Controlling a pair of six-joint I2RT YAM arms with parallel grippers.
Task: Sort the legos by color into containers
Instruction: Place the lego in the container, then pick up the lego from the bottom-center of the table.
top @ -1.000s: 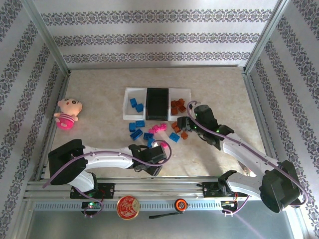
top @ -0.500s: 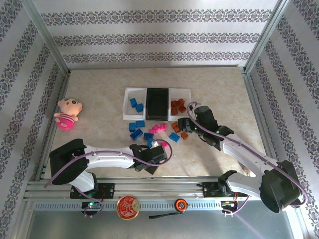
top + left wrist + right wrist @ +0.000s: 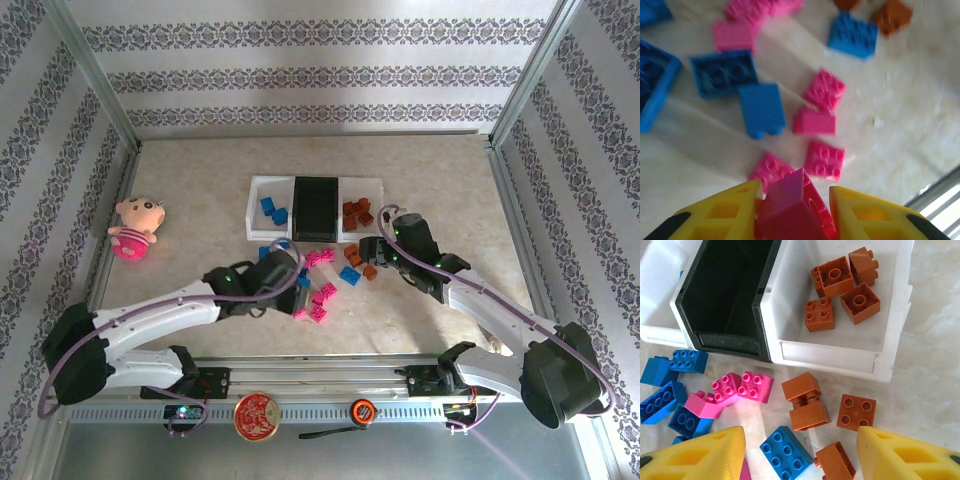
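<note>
Where fingers [image 3: 722, 215] pinch, magenta brick [image 3: 790, 210] tilts.

A beige, marble-patterned tabletop [image 3: 200, 190] sits inside a three-sided enclosure. The walls [image 3: 320, 75] carry wallpaper in white and grey-purple damask stripes, horizontal on the back wall. Silver metal posts [image 3: 93, 75] brace the back corners. A slotted aluminium rail [image 3: 320, 375] runs along the near edge. Bright, soft light washes the surface.
</note>
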